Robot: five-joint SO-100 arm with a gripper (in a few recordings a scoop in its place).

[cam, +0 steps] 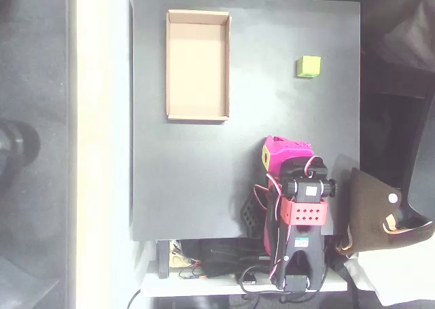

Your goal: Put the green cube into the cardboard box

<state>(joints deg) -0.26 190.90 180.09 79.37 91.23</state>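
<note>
In the overhead view the cardboard box [198, 65] lies well up and to the left of the jaws, open side up, its long axis running up the picture and its plain floor bare. Between it and the arm there is only the dark table [177, 180]. The pink arm sits folded at the lower right, and its jaws [270, 153] point up the picture from the pink head with the yellow patch; from above the fingers are tucked under the head, so I cannot tell whether they are released or clenched, though nothing appears to be held. The green cube [308, 66] rests on the table well ahead of the jaws and a little to their right, far from the box and clear of any neighbour. The step in hand looks like the reach for the cube, with the task barely begun. To do it well, the arm should extend forward and swing slightly right, spread the jaws wider than the cube before descending, line the fingers up with two flat faces, not the corners, and close only once the cube sits squarely between them, so it is not nudged toward the table's right edge.
</note>
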